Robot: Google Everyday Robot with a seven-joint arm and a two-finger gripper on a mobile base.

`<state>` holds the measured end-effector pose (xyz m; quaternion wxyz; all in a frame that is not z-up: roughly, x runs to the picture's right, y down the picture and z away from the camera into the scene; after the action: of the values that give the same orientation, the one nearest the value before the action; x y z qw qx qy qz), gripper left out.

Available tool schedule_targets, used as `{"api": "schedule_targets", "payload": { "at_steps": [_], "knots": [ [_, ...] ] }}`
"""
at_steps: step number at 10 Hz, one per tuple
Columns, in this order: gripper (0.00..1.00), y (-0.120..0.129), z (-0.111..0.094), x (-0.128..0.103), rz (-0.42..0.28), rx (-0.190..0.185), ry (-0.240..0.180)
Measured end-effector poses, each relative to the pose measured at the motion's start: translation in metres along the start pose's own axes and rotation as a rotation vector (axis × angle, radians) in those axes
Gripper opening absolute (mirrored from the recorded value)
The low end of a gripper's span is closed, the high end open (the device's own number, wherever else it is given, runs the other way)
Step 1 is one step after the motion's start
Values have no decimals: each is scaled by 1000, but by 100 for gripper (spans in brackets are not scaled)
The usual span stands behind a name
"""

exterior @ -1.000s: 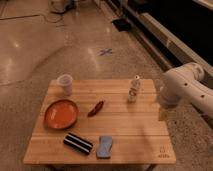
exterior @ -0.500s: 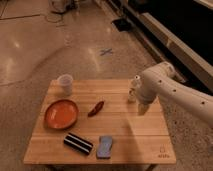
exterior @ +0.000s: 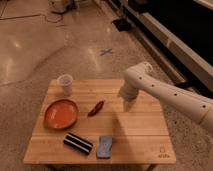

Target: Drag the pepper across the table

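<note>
Claw (exterior: 128,106): hangs tip-down at the end of the white arm, over the far-middle part of the surface (exterior: 142,135). It holds nothing. Whether it is apart or together, you cannot tell. It appears clear of the wood, not touching.

Pepper (exterior: 96,108): lies flat near the centre of the surface, between the claw and the plate (exterior: 61,113), apart from both. From the claw it sits to the left in the camera view, at about the same depth. Its long axis runs on a diagonal, with the near end toward the plate and the far end toward the claw.

Key relation: your claw is near the pepper's far, upper tip. My judgement is that you need a short sideways travel toward the plate side and a descent before any contact. Because the axis slants, a push on one tip would likely spin the pepper instead of dragging it, so aim for the middle of its length.

Other items:
- Cup (exterior: 65,84), far corner beyond the plate.
- Black bar (exterior: 78,143) and blue block (exterior: 104,146), near edge, well apart from the pepper.
</note>
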<state>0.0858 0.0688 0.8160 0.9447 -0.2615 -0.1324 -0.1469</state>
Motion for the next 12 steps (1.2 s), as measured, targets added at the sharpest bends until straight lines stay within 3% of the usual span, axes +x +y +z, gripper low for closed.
{"api": "schedule_targets", "payload": {
  "at_steps": [2, 6, 12],
  "knots": [
    [65, -28, 18, -10, -46, -15, 12],
    [65, -58, 48, -37, -109, -50, 11],
    [65, -75, 101, -78, -191, -113, -13]
  ]
}}
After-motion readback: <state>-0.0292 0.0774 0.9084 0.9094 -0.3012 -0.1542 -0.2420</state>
